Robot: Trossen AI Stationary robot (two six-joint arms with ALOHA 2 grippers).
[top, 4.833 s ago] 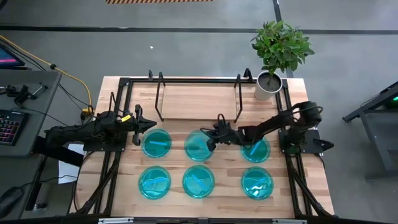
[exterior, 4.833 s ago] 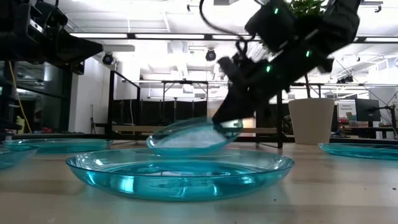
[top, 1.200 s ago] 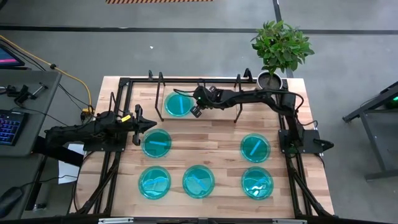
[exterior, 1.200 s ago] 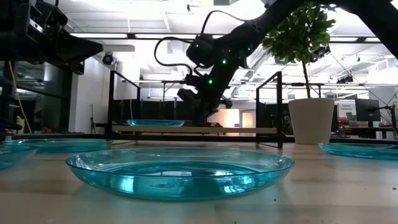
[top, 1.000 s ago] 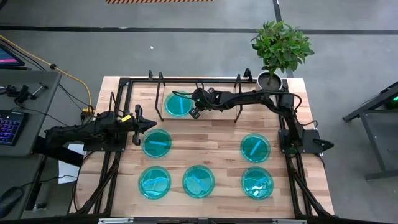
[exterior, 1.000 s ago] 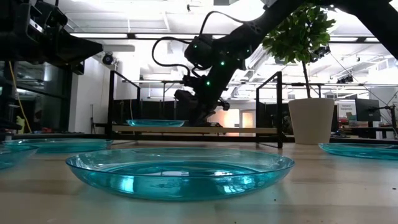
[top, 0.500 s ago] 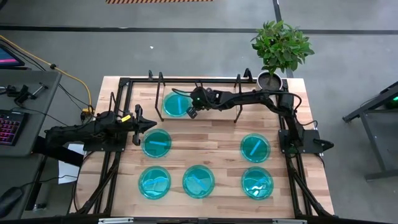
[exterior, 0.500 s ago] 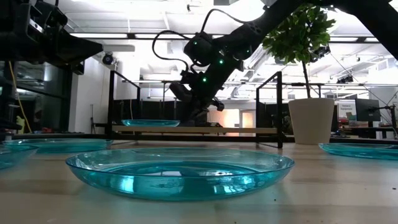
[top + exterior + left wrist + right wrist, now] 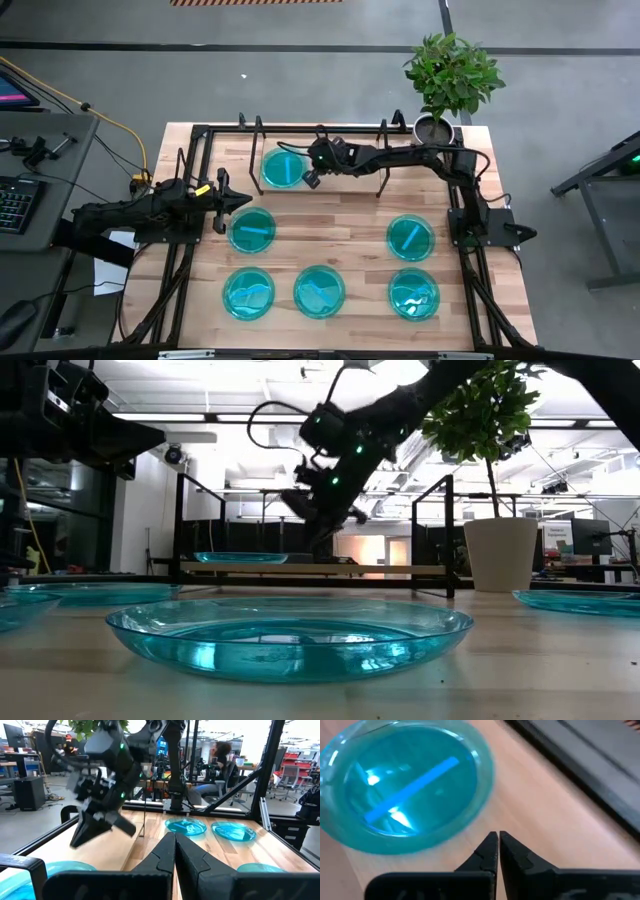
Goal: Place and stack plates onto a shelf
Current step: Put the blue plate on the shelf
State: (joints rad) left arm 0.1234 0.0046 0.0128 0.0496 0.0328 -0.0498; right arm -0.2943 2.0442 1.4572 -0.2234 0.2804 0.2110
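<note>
The wooden table [image 9: 340,210] bears five plates [image 9: 320,291], a shelf [image 9: 340,170] holding one.

The dark right arm reaches to upper centre, its two-finger gripper [image 9: 312,172] closed and empty, while the left gripper [image 9: 243,201], also closed, waits at mid-left.
</note>
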